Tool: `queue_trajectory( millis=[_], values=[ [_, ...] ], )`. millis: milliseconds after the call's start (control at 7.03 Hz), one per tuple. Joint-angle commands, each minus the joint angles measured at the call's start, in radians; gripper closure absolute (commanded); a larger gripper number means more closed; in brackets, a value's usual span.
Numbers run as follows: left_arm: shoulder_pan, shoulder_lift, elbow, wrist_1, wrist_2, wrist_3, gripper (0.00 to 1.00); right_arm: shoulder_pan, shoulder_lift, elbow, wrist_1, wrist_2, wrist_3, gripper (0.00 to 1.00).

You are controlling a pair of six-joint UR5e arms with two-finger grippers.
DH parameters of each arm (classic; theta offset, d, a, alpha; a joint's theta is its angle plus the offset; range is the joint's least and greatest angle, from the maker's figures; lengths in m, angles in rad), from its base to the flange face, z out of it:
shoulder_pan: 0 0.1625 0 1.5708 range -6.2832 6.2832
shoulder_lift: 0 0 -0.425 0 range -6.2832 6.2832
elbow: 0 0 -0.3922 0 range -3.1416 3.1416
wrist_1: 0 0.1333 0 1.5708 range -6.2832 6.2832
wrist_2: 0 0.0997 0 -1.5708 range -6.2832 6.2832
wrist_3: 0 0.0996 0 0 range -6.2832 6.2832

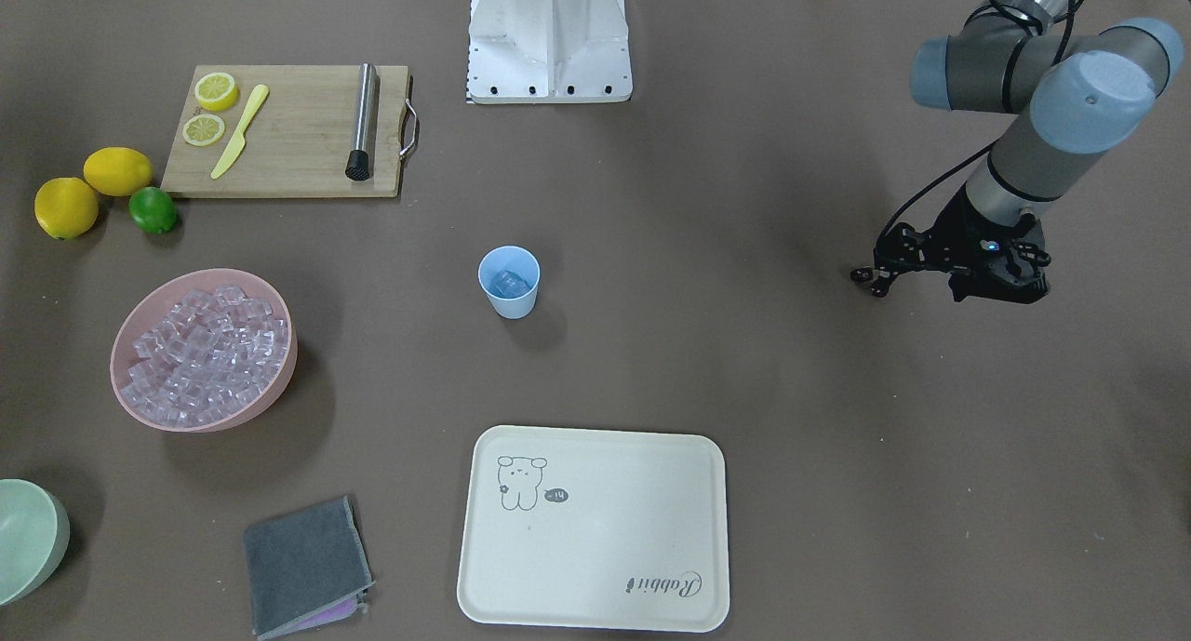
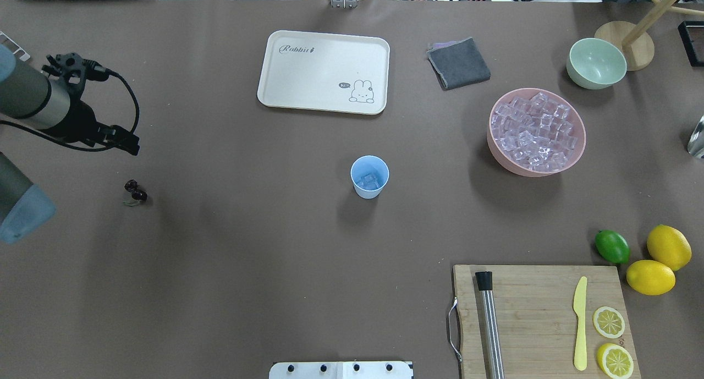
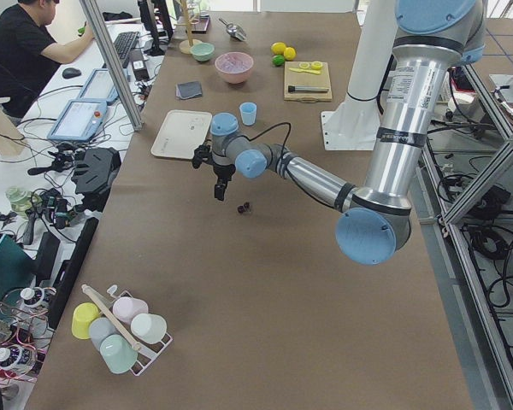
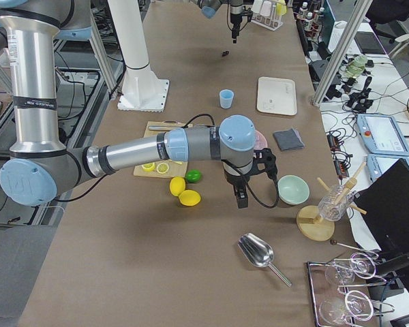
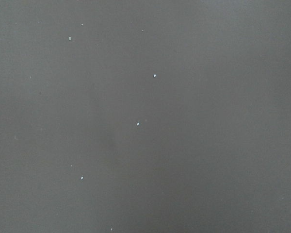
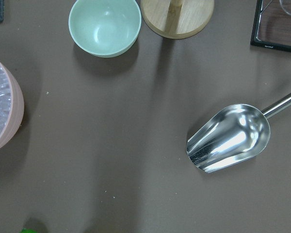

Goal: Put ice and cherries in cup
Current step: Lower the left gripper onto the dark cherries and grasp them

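Upright light-blue cup (image 2: 369, 193) holds glassy ice cubes (image 2: 367, 180).

Bare table (image 2: 247, 203) runs open from cherries (image 2: 136, 191) to cup (image 2: 369, 176). Tray (image 2: 323, 71) sits well beyond the cup. Cup to pink bowl (image 2: 528, 170): open too (cloth (image 2: 458, 63), green bowl (image 2: 597, 62) lie farther back). Cutting board (image 2: 536, 313), lime (image 2: 612, 246), lemons (image 2: 650, 276) crowd the robot's near-right corner.
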Motion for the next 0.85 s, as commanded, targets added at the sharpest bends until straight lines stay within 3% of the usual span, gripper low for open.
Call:
queue_trajectory(
  millis=[0,285,569,711],
  values=[
    [0.093,0.049,0.146,-0.342,0.023,-0.149,0.02,0.004,0.0,0.011,-0.001,-0.004,0.0,0.01],
    [0.092,0.061,0.142,-0.351,0.027,-0.156,0.02,0.013,0.002,0.011,-0.001,-0.004,0.001,0.01],
    [0.101,0.067,0.135,-0.353,0.076,-0.159,0.16,0.013,0.012,0.011,-0.01,0.002,0.012,0.01],
    [0.11,0.068,0.119,-0.351,0.075,-0.159,0.41,0.013,0.014,0.008,-0.01,0.001,0.012,0.01]
  ],
)
